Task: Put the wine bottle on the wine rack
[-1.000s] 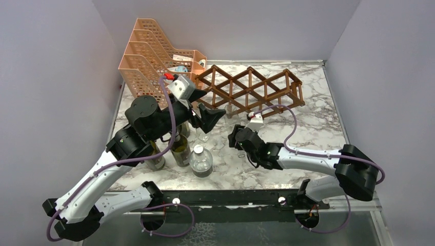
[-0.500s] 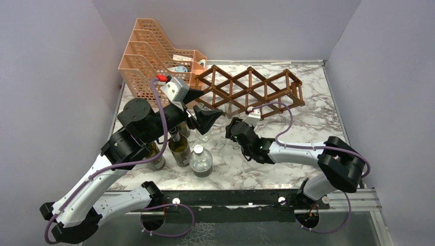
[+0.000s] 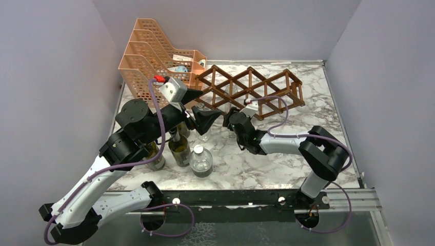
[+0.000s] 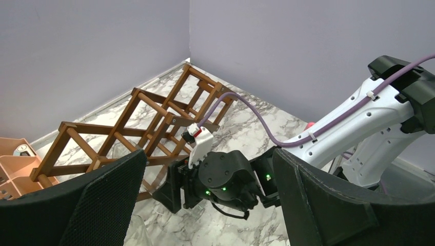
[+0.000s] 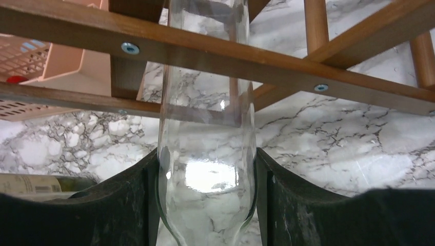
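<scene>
The wine bottle is clear glass, and my right gripper is shut on its body, one pad against each side. Its base points into the slats of the wine rack. From above, the reddish-brown lattice wine rack stands at the back of the marble table, and my right gripper is at its near left end. My left gripper hangs open and empty just left of that, above the standing bottles. In the left wrist view, the open left gripper frames the right gripper's black body.
A peach perforated file tray stands at the back left beside the rack. Dark bottles and a clear white-capped bottle stand under the left arm at the near left. Grey walls close in three sides.
My right gripper has carried the clear bottle away from the front edge and leftward, up to the rack's near left end. The left arm has shifted slightly left, still open.
</scene>
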You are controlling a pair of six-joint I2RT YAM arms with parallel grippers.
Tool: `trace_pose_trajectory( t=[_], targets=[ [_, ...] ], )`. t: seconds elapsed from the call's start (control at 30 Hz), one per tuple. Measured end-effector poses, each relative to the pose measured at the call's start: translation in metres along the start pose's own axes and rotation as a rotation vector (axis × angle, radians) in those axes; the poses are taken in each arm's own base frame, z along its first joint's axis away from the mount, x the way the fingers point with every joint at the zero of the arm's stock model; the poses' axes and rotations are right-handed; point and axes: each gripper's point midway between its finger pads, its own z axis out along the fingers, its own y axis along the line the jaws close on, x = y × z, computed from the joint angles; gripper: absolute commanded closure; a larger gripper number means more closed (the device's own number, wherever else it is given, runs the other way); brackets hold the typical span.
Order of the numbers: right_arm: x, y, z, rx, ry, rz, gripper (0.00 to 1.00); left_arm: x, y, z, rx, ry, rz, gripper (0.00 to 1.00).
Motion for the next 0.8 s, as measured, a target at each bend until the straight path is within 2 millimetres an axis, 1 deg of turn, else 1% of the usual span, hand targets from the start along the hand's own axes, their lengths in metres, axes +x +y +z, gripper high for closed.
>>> trace_pose_trajectory(
  t=[0.07, 0.23, 0.4, 0.73, 0.8],
  targets=[
    [-0.003, 0.001, 0.006, 0.002, -0.010, 0.010, 0.99, 0.000, 0.000, 0.000, 0.000, -0.001, 0.000, 0.01],
    [-0.008, 0.003, 0.016, 0.010, -0.021, 0.021, 0.93, -0.001, 0.000, -0.001, 0.000, -0.003, 0.000, 0.01],
    [-0.010, 0.007, 0.026, 0.010, -0.024, 0.020, 0.82, -0.001, 0.000, -0.001, 0.000, -0.003, -0.003, 0.01],
    [-0.008, 0.004, 0.041, 0.029, -0.025, -0.005, 0.66, -0.001, 0.000, -0.001, -0.002, -0.003, -0.006, 0.01],
    [-0.006, 0.004, 0.044, 0.032, -0.021, -0.019, 0.61, -0.001, 0.000, -0.001, -0.002, -0.003, -0.006, 0.01]
  ],
)
